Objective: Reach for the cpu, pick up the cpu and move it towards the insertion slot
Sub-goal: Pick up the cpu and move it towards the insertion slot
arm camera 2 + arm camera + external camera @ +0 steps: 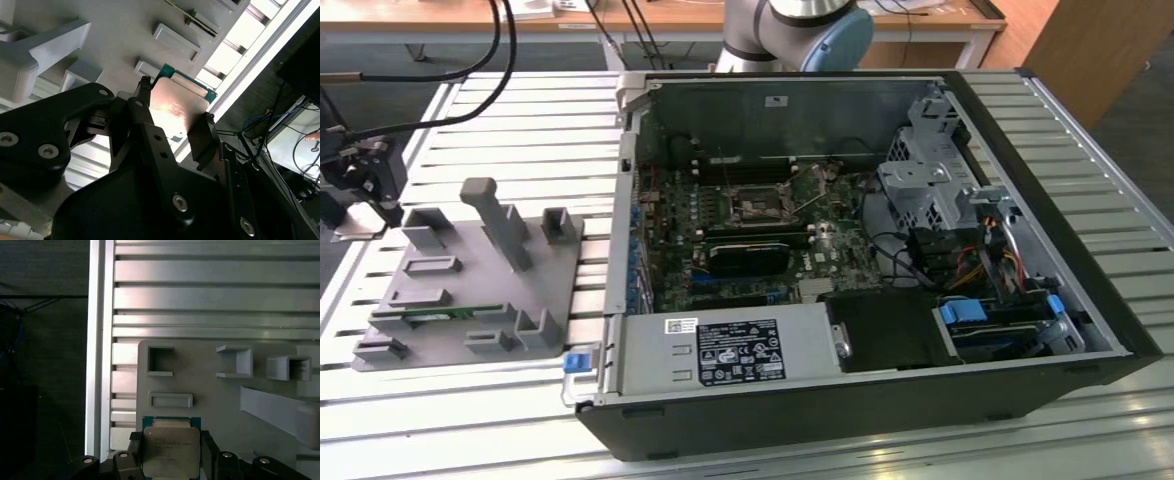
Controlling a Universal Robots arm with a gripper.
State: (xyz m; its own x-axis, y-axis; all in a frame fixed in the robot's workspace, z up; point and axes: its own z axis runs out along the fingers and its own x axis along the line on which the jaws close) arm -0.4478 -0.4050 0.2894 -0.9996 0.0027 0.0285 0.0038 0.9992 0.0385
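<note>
The cpu (pixel 170 447) is a flat square chip with a shiny silver top and a green rim. It sits between my gripper's (pixel 171 452) two black fingers, which press on its opposite edges over a corner of the grey fixture. In the second wrist view the cpu (pixel 176 106) shows the same way, clamped in the gripper (pixel 174 117). In the exterior view the gripper (pixel 358 215) hangs at the far left edge of the table, beside the fixture. The insertion slot (pixel 758 207) is a dark square socket in a silver bracket on the green board inside the open computer case, far to the exterior view's right of the gripper.
The grey fixture (pixel 467 290) has raised posts and pockets, and a green memory stick (pixel 447 312) lies in it. The open black computer case (pixel 854 400) stands on the slatted metal table (pixel 520 120). The arm's base (pixel 801 30) is behind the case. Cables hang at the left.
</note>
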